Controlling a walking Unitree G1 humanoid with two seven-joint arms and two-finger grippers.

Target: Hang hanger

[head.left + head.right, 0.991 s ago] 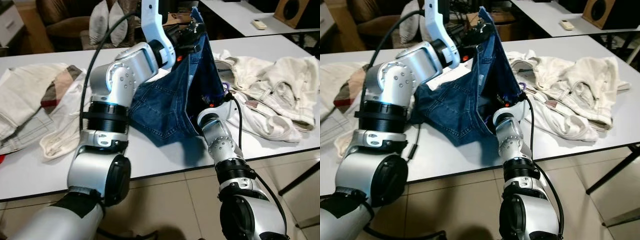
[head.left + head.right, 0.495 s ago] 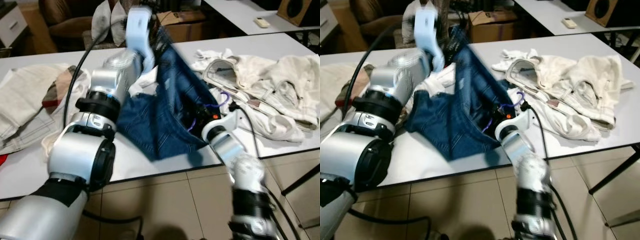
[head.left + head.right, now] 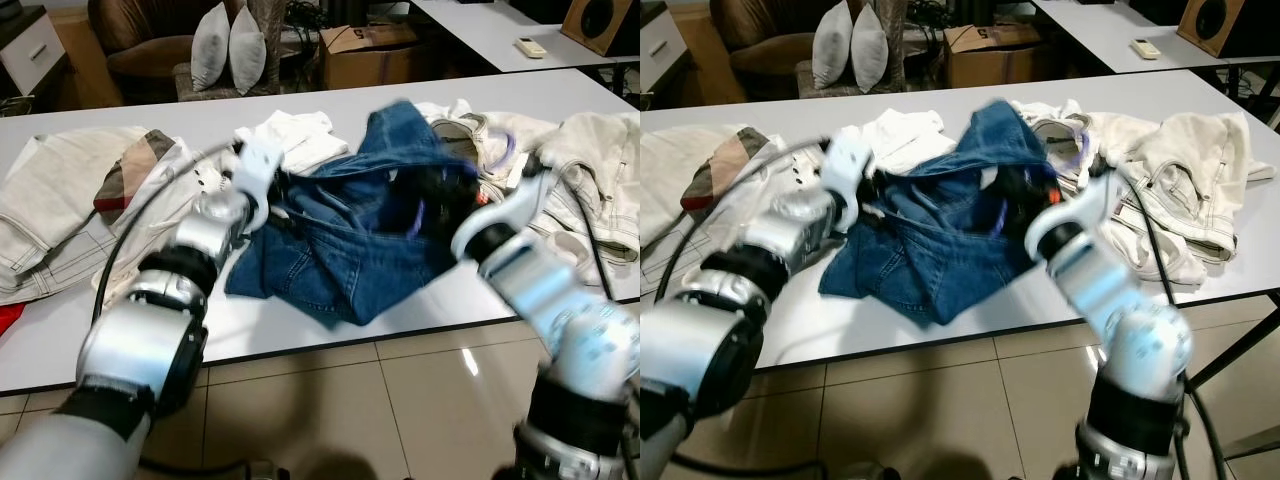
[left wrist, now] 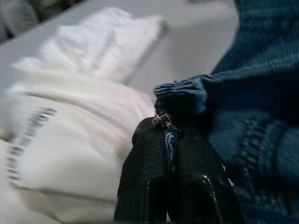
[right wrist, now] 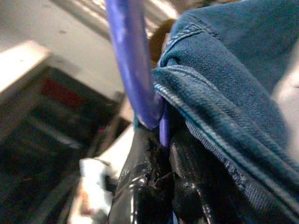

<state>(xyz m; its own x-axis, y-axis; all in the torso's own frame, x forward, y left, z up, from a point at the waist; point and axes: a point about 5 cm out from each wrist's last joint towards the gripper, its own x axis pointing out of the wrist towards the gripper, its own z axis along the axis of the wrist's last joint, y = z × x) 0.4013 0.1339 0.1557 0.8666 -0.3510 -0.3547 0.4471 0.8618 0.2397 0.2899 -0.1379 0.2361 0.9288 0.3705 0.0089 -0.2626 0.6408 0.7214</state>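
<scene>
My right gripper [image 5: 161, 154] is clamped on one purple hanger [image 5: 133, 60] at the waistband of one pair of blue jeans [image 3: 350, 240]. My left gripper [image 4: 170, 140] pinches the denim edge at the zipper, fingers closed on the cloth. The jeans hang between my two arms, partly lifted over the middle of the white table [image 3: 300, 320], their lower part resting near its front edge. Cream clothes [image 3: 590, 170] lie heaped toward the right edge. Light garments [image 3: 60, 200] lie toward the left edge. Two pillows [image 3: 225, 45] stand beyond.

Silver jointed arms, black cables, glossy black left claw [image 4: 173, 154] fingers
</scene>
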